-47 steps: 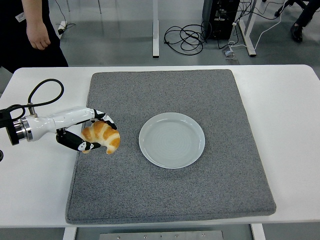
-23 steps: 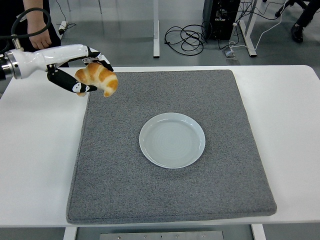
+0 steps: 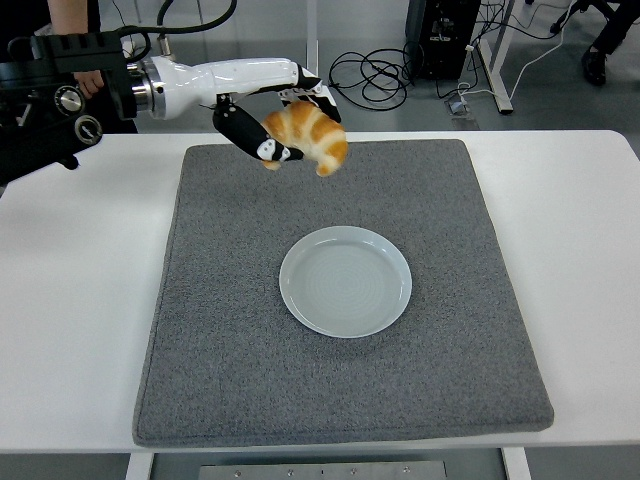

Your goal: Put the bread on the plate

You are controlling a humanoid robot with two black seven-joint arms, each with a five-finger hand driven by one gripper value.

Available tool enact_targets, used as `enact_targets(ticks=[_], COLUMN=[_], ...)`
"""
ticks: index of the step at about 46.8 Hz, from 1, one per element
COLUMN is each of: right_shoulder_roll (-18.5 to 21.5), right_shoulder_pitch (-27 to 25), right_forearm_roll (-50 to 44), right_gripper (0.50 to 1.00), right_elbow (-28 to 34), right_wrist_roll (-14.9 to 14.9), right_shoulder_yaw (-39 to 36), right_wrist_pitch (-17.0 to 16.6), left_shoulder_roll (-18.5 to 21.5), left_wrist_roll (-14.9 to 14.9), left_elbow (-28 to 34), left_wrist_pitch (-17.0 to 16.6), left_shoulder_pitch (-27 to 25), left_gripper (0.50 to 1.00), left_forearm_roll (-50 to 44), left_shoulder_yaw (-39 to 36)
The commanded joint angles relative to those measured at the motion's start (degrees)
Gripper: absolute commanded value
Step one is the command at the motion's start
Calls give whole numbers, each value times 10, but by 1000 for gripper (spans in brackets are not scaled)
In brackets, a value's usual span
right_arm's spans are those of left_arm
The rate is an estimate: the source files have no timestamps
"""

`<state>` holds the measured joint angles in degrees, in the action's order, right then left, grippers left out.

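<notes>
Bread (image 3: 308, 137), clasped in left hand (image 3: 281, 128), now shifted right from the mat's (image 3: 250, 400) far-left corner, airborne over its far edge; bring over centred plate (image 3: 345, 281), lower, then release.

The left arm reaches in from the upper left, its white forearm stretched almost level and raised above the surface. The left hand (image 3: 285, 125) points right and slightly down, its black thumb below and its fingers (image 3: 318, 92) curled over the top, closed in a grasp. The right arm is out of view.
</notes>
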<state>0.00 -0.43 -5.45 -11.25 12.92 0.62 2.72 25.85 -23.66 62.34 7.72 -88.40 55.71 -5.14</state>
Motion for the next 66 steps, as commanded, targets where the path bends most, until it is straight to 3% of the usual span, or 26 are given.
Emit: enact_targets(ticks=[1, 11, 19, 25, 38, 66], right_shoulder_roll=[0, 0, 0, 0, 0, 0], right_shoulder_pitch=[0, 0, 0, 0, 0, -1], right_forearm_roll=[0, 0, 0, 0, 0, 0], right_gripper=[1000, 1000, 1000, 1000, 1000, 1000], right_elbow=[0, 1, 1, 1, 1, 1], right_wrist_roll=[0, 0, 0, 0, 0, 0], right_shoulder_yaw=[0, 0, 0, 0, 0, 0], right_wrist_pitch=[0, 0, 0, 0, 0, 0], left_shoulder_roll=[-28, -78, -89, -111, -153, -157], left_wrist_roll=[12, 23, 23, 22, 20, 21], left_elbow=[-1, -2, -21, -56, -100, -104], left_wrist_pitch=[-2, -3, -8, -32, -51, -51], left_shoulder_pitch=[1, 19, 55, 81, 123, 176], left_gripper=[500, 500, 500, 500, 500, 500], left_forearm_roll=[0, 4, 10, 12, 12, 10], left_shoulder_yaw=[-1, -9, -19, -22, -22, -21])
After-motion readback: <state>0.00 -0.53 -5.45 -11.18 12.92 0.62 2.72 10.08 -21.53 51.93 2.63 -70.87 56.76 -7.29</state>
